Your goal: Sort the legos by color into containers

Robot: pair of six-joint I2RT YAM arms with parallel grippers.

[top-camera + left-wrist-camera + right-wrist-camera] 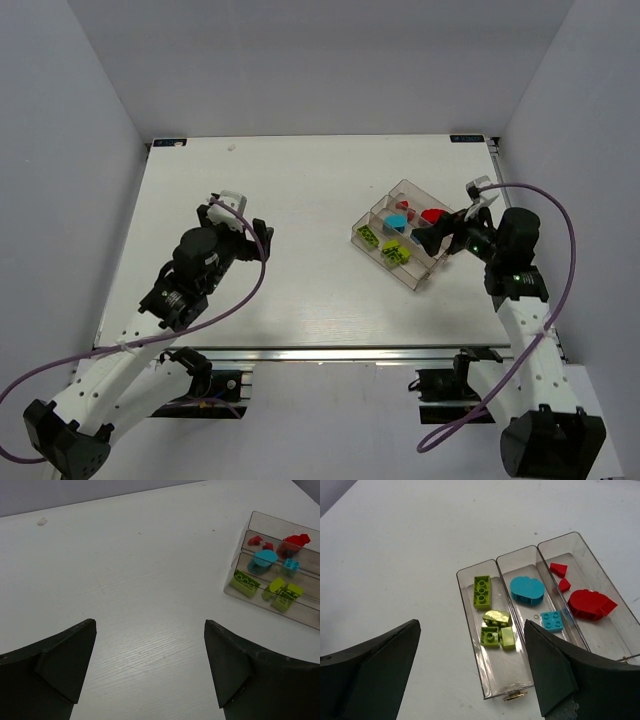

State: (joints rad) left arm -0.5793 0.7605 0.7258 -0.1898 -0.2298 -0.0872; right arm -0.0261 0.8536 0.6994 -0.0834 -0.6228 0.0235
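Right wrist view: legos (527, 589) lie grouped by color in the tray (506, 675), green, cyan and red in separate compartments, right gripper (470, 627) open close by, left gripper (150, 625) open well apart; bricks judged light, rigid, slick, best pinched across flat sides.

The tool (150, 630) hangs above the white, faintly grained surface (150, 565), its two dark fingers (65, 660) spread wide with only bare surface between them. Ahead and to the right of the tool, well apart from its right finger, lies a clear tray (272, 522) of narrow parallel compartments. The compartment nearest the tool holds the yellow-green legos (244, 582): one long brick and a small cluster. The next one beyond holds the cyan legos (265, 558), a rounded piece and a small studded square. The one after that holds the red legos (296, 540). Far ahead to the tool's left lies a small pale speck (42, 521).
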